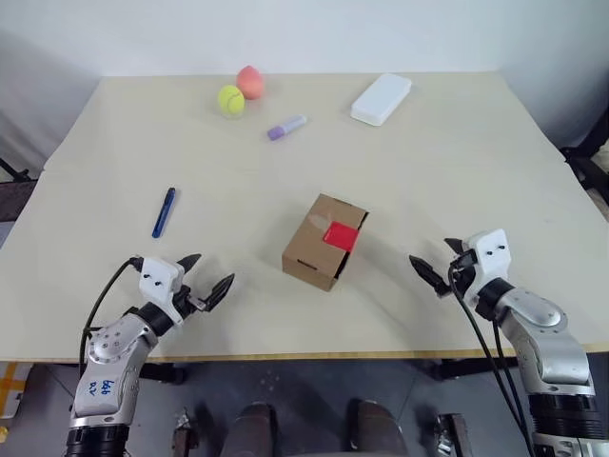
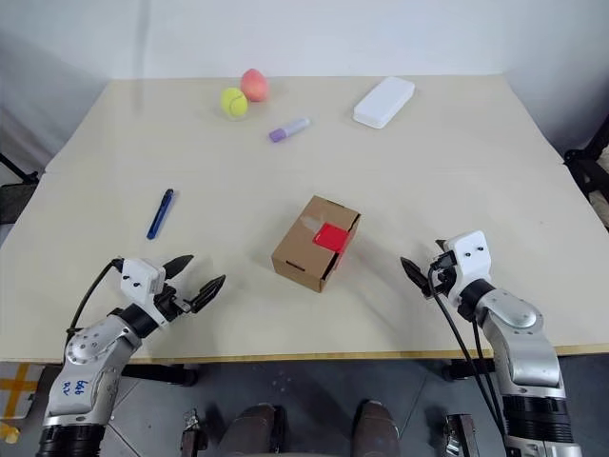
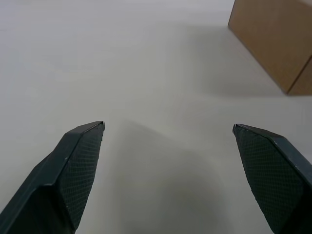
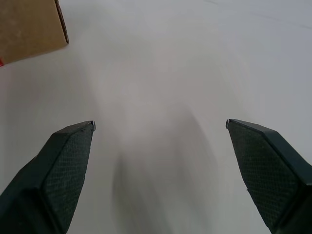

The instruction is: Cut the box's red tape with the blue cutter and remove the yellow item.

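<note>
The brown cardboard box (image 1: 324, 243) lies near the middle of the table, its flaps shut under a patch of red tape (image 1: 342, 234). Well to its left, nearer the table's left side, rests the slim blue cutter (image 1: 164, 211). The yellow item is in plain view. My left gripper (image 1: 214, 268) hovers open and empty over the front left of the table, left of the box and nearer than the cutter. On the other side, my right gripper (image 1: 429, 249) is open and empty too. A corner of the box (image 3: 273, 39) shows past the left fingers, and likewise past the right ones (image 4: 29, 29).
At the far end of the cream table (image 1: 457, 190) sit a yellow-green tennis ball (image 1: 230, 99), a pink peach-like fruit (image 1: 250, 81), a short lilac marker (image 1: 286, 127) and a flat white case (image 1: 381, 98). The table's front edge runs just below both grippers.
</note>
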